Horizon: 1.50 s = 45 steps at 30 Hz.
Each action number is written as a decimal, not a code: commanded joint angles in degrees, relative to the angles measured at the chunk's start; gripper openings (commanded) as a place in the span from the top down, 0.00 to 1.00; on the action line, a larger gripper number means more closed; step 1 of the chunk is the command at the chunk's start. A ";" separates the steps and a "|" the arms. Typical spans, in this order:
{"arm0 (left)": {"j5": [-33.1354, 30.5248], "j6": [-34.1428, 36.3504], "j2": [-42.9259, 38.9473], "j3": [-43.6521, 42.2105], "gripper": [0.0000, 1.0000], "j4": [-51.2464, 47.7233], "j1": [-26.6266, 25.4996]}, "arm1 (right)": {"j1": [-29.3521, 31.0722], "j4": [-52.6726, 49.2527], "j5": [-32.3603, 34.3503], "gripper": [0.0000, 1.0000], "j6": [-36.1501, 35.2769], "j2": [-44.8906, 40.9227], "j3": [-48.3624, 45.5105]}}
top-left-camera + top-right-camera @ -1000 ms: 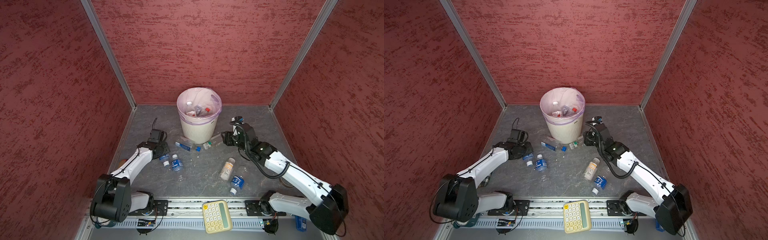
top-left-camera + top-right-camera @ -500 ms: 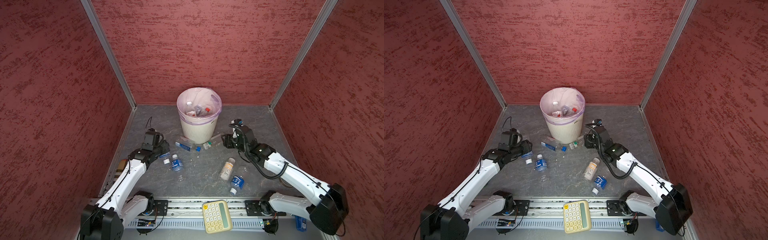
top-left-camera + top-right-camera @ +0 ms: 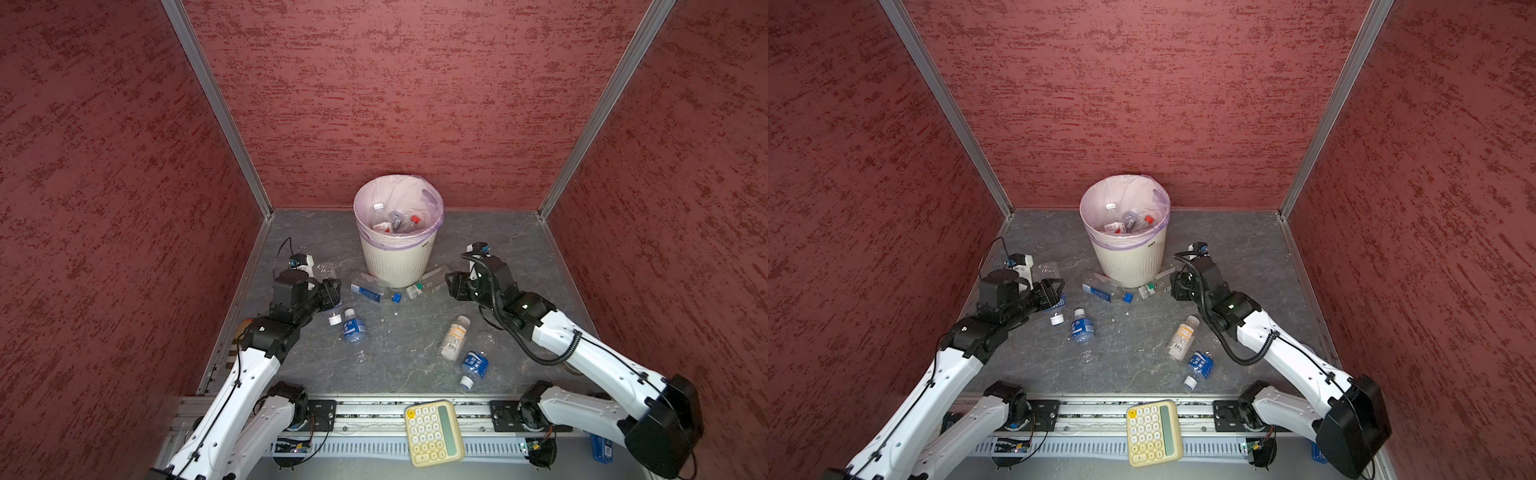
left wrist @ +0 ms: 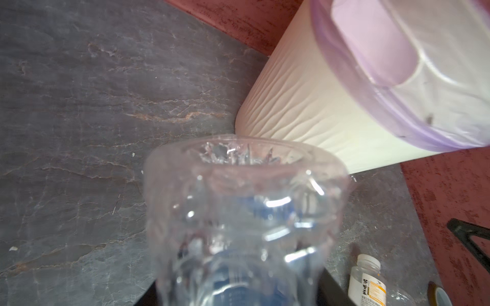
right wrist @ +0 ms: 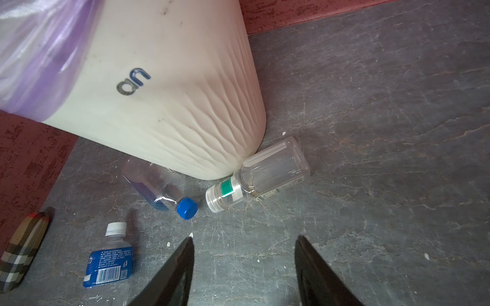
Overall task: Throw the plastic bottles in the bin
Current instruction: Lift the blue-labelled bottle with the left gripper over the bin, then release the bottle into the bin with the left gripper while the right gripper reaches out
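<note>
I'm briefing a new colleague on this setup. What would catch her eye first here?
The cream bin with its lilac liner stands at the back centre, a few bottles already inside. Loose bottles litter the grey floor before it, and the left gripper clamps a clear bottle.

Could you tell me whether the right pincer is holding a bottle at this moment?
No, the right pincer is open and empty, while the green-banded bottle lies on the floor ahead of it, beside the bin.
</note>
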 commanded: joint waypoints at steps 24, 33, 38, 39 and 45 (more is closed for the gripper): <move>11.97 3.70 15.34 26.85 0.55 17.37 -5.20 | -0.16 2.27 0.46 0.38 2.23 -0.48 -2.50; 17.30 1.65 56.70 73.01 0.13 8.75 -6.04 | -0.16 2.83 -0.46 0.35 4.41 -4.01 -5.76; 13.50 2.13 57.38 73.23 0.01 8.88 -6.07 | -0.16 0.98 0.76 0.28 4.77 -6.91 -6.19; 13.21 2.21 56.27 71.95 0.01 9.63 -6.01 | -0.16 0.41 0.94 0.26 4.81 -7.31 -6.21; 12.58 4.15 49.93 65.95 0.01 10.47 -6.63 | -0.17 -0.96 0.36 0.24 5.15 -7.30 -6.34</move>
